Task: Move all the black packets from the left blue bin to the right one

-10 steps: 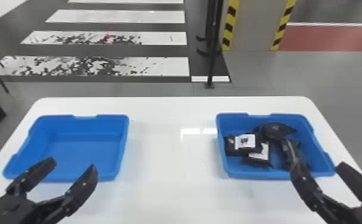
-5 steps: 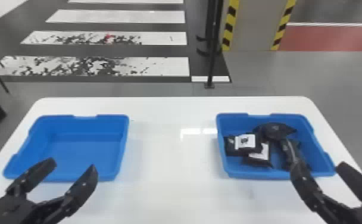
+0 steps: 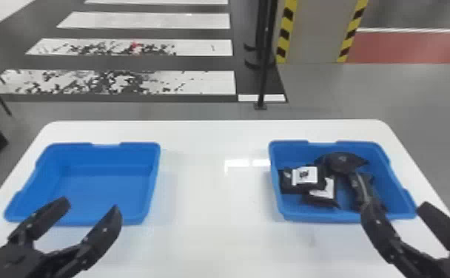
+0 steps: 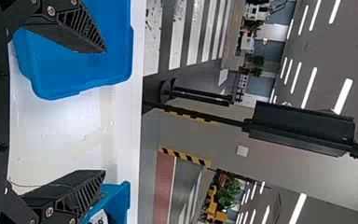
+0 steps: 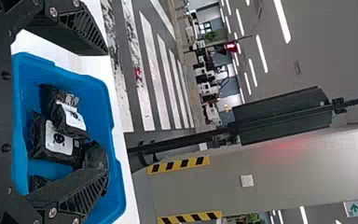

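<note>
So both grippers are wide open with nothing in their grasp. Left gripper (image 3: 90, 207) is at the near edge of the left blue bin (image 3: 104, 185), its fingers hiding bits of the near rim. Right gripper (image 3: 395, 207) sits by the near right corner of the right blue bin (image 3: 302, 216), one finger blocking part of that rim and the end of a packet. Both arms get cut off at the bottom of the head view.

The black packets (image 3: 342, 162) are piled in the right bin, at least four, but they overlap, so I can't tell the exact number. Two have white labels showing, one label half buried under the packet on top.

Count otherwise: two bins, well apart on one white table (image 3: 213, 192). Past it, one black pole (image 3: 264, 74) and two yellow-and-black striped bands (image 3: 286, 33).
</note>
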Controlling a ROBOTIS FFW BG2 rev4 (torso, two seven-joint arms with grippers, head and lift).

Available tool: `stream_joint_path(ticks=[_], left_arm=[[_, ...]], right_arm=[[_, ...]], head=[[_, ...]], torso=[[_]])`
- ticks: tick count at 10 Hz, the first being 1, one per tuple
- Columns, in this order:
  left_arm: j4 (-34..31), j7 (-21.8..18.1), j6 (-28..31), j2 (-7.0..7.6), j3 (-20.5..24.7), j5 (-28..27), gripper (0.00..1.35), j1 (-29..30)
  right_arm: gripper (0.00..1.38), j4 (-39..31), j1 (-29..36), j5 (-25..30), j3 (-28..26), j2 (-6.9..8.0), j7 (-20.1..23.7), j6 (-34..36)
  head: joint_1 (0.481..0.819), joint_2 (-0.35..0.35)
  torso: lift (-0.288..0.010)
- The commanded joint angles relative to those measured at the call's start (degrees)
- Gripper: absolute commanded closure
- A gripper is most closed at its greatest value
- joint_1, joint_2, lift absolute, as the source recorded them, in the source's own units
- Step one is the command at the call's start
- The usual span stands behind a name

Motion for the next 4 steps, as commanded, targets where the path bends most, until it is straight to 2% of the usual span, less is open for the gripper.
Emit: stream_joint_path(ticks=[1,4], left_arm=[[0.0,0.0,0.0,0.0,0.0,0.0,0.13,0.1],[0.0,0.1,0.2,0.0,0.0,0.3,0.14,0.1]], right_arm=[[0.13,0.0,0.1,-0.1,0.0,0.05,0.0,0.0],[0.13,0.1,0.1,-0.6,0.0,0.05,0.0,0.0]], head=[[0.695,-0.006],[0.695,-0.007]], torso=[[-0.139],[-0.139]])
